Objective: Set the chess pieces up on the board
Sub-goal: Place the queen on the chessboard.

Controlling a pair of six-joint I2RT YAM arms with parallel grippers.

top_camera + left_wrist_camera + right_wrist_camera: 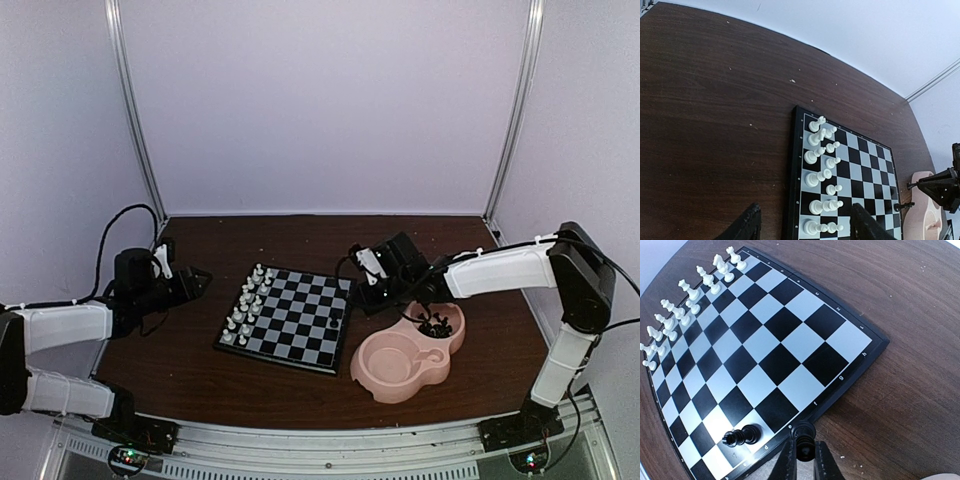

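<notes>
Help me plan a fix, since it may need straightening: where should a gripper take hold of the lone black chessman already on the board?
Grip the black chessman across its narrow stem, coming straight down from above. It stands upright on a square at the edge of the board, so fingers straddling the stem crosswise would seat better than on the wider base.

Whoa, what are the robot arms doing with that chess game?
They are setting up a chess game. The white pieces already stand in two rows along the left side of the board. The right gripper is pinching a small black piece at the board's right edge, near the one black piece already on it. More black pieces wait in the pink dish. The left gripper hangs open beside the board, holding nothing.
</notes>
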